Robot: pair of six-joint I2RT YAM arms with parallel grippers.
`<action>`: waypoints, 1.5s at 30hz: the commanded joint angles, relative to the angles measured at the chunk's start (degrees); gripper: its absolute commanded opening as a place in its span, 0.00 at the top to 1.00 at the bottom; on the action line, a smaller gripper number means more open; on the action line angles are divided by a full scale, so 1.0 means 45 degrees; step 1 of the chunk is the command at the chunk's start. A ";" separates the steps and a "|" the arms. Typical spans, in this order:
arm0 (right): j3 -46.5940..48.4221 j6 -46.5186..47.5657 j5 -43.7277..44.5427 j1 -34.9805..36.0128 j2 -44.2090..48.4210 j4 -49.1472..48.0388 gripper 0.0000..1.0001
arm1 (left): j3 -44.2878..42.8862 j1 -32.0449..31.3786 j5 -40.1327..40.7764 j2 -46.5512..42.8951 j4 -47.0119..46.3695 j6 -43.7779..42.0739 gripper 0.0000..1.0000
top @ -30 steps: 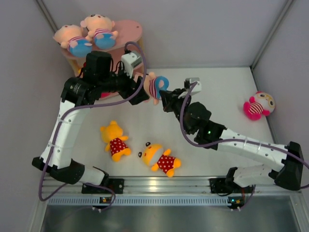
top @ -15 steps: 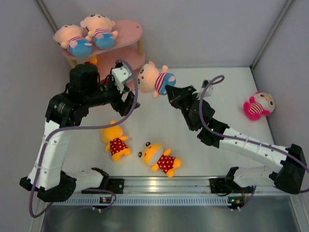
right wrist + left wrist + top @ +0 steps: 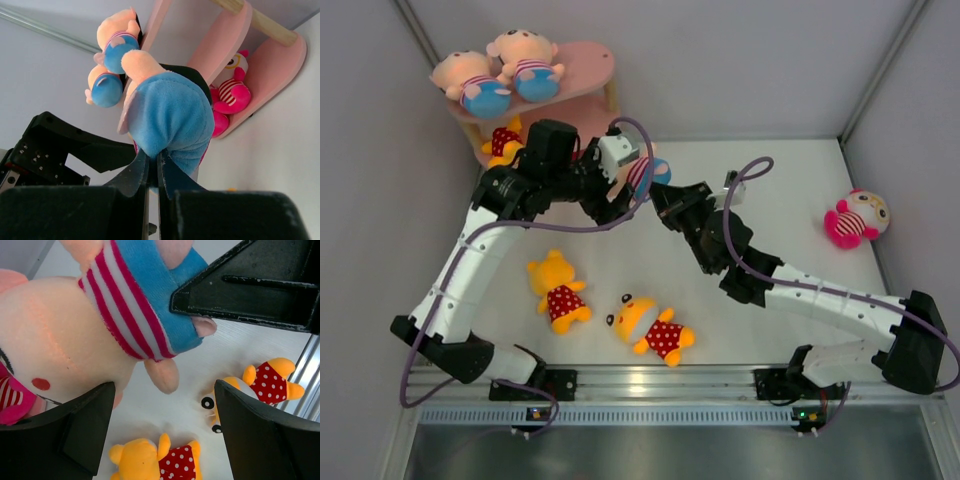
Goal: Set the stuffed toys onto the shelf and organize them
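My right gripper point(image 3: 662, 197) point(image 3: 154, 157) is shut on the blue shorts of a striped-shirt boy doll point(image 3: 643, 172) point(image 3: 170, 115) and holds it in the air beside the pink shelf point(image 3: 590, 65) point(image 3: 230, 30). My left gripper point(image 3: 610, 200) point(image 3: 165, 407) is open, and the doll's point(image 3: 125, 305) head is against its left finger. Two boy dolls point(image 3: 470, 82) point(image 3: 525, 65) lie on the top board. A yellow bear point(image 3: 503, 140) is on a lower board. A pink doll point(image 3: 232, 95) sits on a lower tier.
Two yellow bears point(image 3: 558, 290) point(image 3: 655, 328) lie on the table in front of the arms and also show in the left wrist view point(image 3: 155, 460) point(image 3: 262, 385). A pink doll point(image 3: 855, 218) lies at the far right by the wall. Walls enclose the table.
The left arm, which had drawn back to the left half a second ago, has swung up to the held doll again with jaws open. The right gripper carried the doll slightly toward the shelf.
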State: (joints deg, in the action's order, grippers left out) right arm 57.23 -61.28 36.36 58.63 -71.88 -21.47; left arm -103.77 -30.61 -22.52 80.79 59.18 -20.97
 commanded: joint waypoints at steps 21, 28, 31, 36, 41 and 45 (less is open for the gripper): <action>0.0172 0.0510 -0.1065 0.0078 0.0680 -0.0856 1.00 | -0.1453 -0.0131 0.1079 0.1148 -0.1783 -0.0690 1.00; -0.0820 0.0726 -0.3724 -0.1016 0.1127 0.0261 0.96 | 0.0419 -0.0131 0.1275 -0.0372 -0.2700 -0.1902 1.00; -0.1603 0.0785 -0.3764 -0.1115 0.1480 -0.0069 1.00 | 0.1377 -0.0112 0.1217 -0.0707 -0.2857 -0.1883 1.00; -0.2737 -0.0250 -0.3412 -0.1173 0.1482 -0.1710 1.00 | 0.3347 -0.0112 -0.0697 -0.1449 -0.2838 -0.2039 0.55; -0.2250 -0.0523 -0.3822 -0.1154 0.0934 -0.1537 1.00 | 0.4327 -0.0131 -0.0386 -0.1548 -0.2838 -0.1805 0.52; -0.2269 -0.0719 -0.3705 -0.1135 0.0759 -0.1380 1.00 | 0.4504 -0.0131 -0.0833 -0.1626 -0.2838 -0.1356 0.49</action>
State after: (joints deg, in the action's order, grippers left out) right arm 44.69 -62.70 20.25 53.82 -68.14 -23.11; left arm -83.66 -31.38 -23.57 75.13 49.63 -28.49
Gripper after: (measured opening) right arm 0.029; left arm 0.499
